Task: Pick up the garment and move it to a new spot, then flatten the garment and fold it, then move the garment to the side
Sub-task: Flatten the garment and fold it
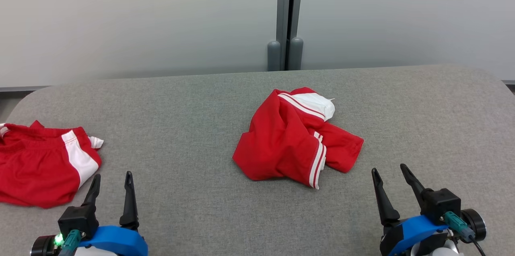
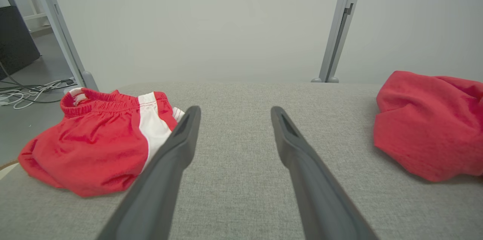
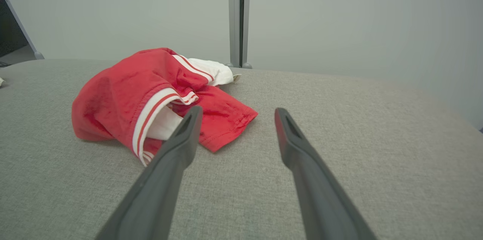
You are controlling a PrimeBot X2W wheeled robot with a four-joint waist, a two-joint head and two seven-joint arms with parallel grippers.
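Observation:
A crumpled red garment (image 1: 295, 139) with white stripes lies bunched near the middle of the grey table (image 1: 201, 103); it also shows in the right wrist view (image 3: 151, 96) and at the right edge of the left wrist view (image 2: 430, 119). My left gripper (image 1: 112, 179) hovers open at the lower left, empty, its fingers (image 2: 181, 145) apart over bare fabric. Low on the right my right gripper (image 1: 390, 171) is open too, just right of the garment's nearest sleeve, with nothing between its fingers (image 3: 185, 138).
Red shorts (image 1: 40, 163) with a white side panel lie at the table's left edge, close to my left gripper; the left wrist view shows them too (image 2: 98, 142). A grey partition post (image 1: 286, 18) stands behind the table. Cables (image 2: 34, 93) lie on the floor at far left.

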